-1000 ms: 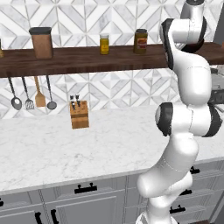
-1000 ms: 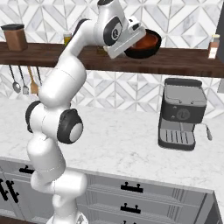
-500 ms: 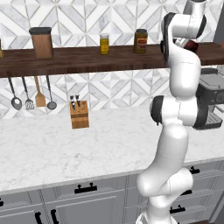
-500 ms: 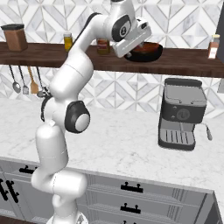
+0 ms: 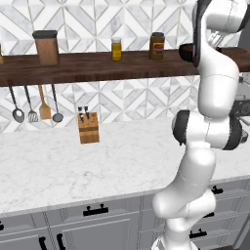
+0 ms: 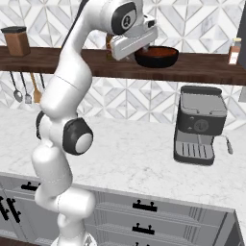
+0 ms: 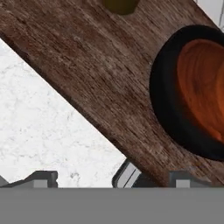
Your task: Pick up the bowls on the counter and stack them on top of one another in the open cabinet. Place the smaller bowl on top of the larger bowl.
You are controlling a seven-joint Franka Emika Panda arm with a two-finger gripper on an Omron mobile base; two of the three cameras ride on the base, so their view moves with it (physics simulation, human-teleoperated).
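Note:
The smaller red-brown bowl [image 6: 157, 51] sits nested inside the larger black bowl [image 6: 156, 58] on the dark wooden shelf [image 6: 202, 69] above the counter [image 6: 144, 158]. In the hand view the red-brown bowl [image 7: 202, 87] fills the black bowl [image 7: 164, 100] at the right, on the shelf plank [image 7: 96, 74]. My gripper [image 6: 137, 48] is just left of the bowls, level with the shelf. It is open, with the fingertips [image 7: 43, 177] set wide apart and nothing between them. The black bowl's rim [image 5: 186, 52] peeks out beside my arm in the left base view.
Two jars [image 5: 116, 49] [image 5: 156, 46] and a brown canister [image 5: 46, 47] stand on the shelf, and a spice bottle [image 6: 234, 50] at its right end. A coffee machine [image 6: 199, 125] stands under the bowls. A knife block [image 5: 88, 128] and hanging utensils [image 5: 36, 105] are to the left.
The jaws have opened and let go of the red-brown bowl, which now rests inside the black bowl. The hand has drawn back a little to the left, and the arm stands straighter.

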